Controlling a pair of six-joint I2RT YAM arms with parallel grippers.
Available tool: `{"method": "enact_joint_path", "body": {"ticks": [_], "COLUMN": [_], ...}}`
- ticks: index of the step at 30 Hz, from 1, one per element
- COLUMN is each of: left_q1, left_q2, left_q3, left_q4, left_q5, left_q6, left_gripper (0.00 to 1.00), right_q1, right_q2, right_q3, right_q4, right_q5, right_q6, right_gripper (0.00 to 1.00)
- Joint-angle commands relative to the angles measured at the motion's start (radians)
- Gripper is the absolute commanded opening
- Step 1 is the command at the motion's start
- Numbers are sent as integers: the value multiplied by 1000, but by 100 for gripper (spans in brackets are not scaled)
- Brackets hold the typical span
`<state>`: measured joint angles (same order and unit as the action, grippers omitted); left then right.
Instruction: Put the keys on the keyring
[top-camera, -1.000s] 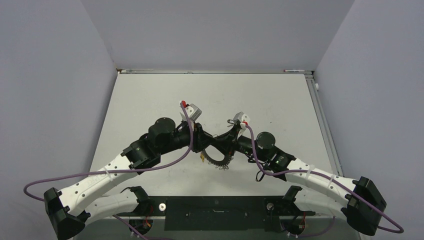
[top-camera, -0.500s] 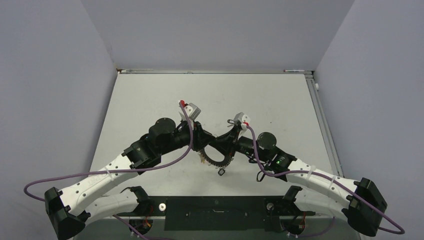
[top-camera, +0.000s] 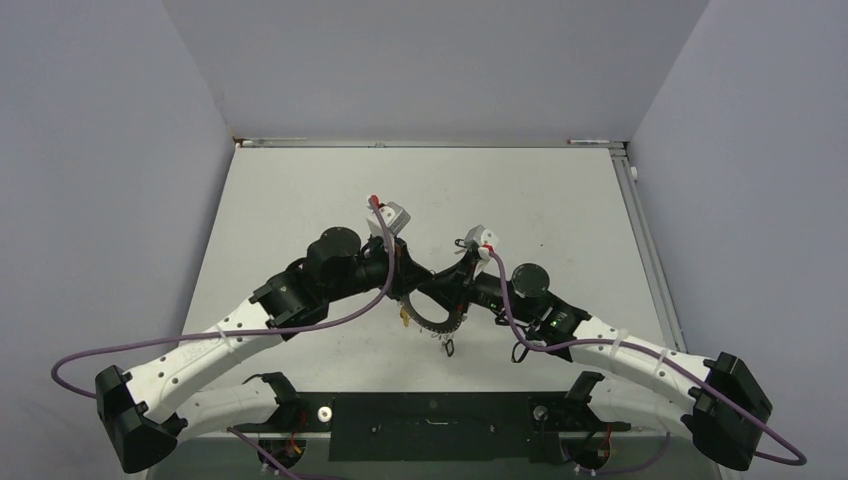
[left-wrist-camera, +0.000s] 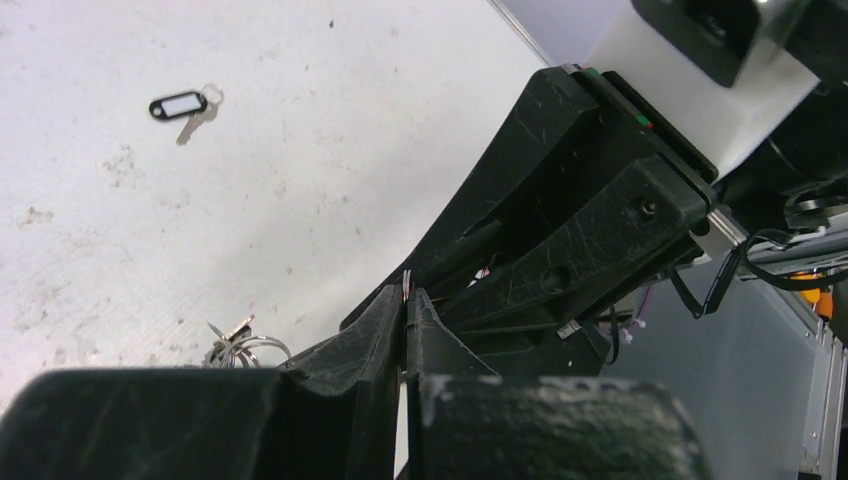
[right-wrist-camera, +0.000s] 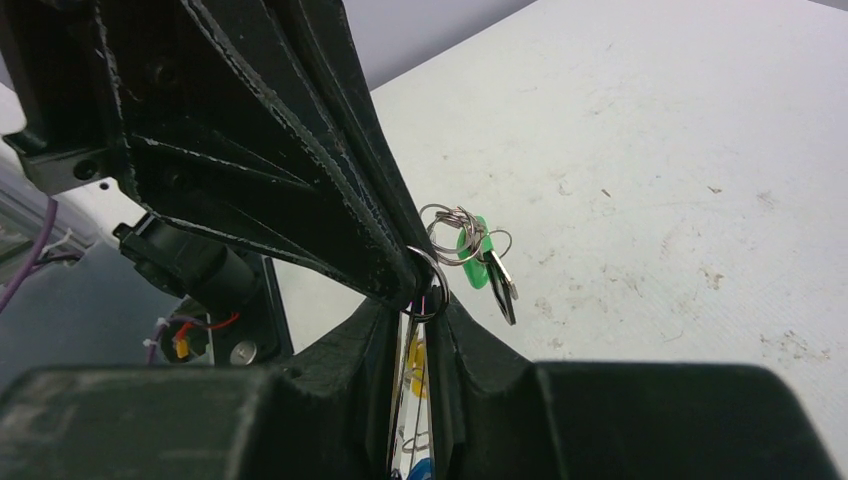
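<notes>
Both grippers meet above the table's middle. My right gripper is shut on the grey keyring, which is seen edge-on between its fingers. A yellow tag and a blue tag hang behind. My left gripper is shut on a thin small ring at the keyring's rim. A green-tagged key, a dark key and split rings hang beside it. A black-tagged key lies alone on the table. One key dangles below the keyring.
The white table is walled by grey panels on three sides. A bunch of small split rings shows by my left fingers. The arm bases and a black mounting bar lie at the near edge.
My left arm has shifted slightly right and forward. The key hanging under the keyring has swung lower and a little right. The right arm has barely moved.
</notes>
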<state>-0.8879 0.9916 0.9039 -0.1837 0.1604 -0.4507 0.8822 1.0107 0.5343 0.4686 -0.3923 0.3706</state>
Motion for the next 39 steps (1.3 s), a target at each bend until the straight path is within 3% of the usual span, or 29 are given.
{"method": "enact_joint_path", "body": {"ticks": [1, 12, 29, 33, 39], "left_q1": [-3, -2, 16, 34, 57], "left_q2": [81, 183, 314, 340, 342], "left_q3": [153, 364, 559, 604, 621], "left_q4": [-183, -532, -757, -826, -840], "left_q5": [21, 23, 200, 214, 244], "left_q6": [4, -9, 4, 25, 19], "left_gripper": [0, 0, 0, 0, 0], "right_q1": [3, 6, 12, 16, 19], "right_q2": [8, 13, 20, 20, 18], "right_q3": [15, 29, 68, 79, 72], "right_q4": [98, 4, -60, -86, -96], "right_q5": [-20, -69, -118, -127, -124], "right_q6": [-64, -249, -356, -382, -400], "right_gripper": [5, 5, 8, 14, 32]}}
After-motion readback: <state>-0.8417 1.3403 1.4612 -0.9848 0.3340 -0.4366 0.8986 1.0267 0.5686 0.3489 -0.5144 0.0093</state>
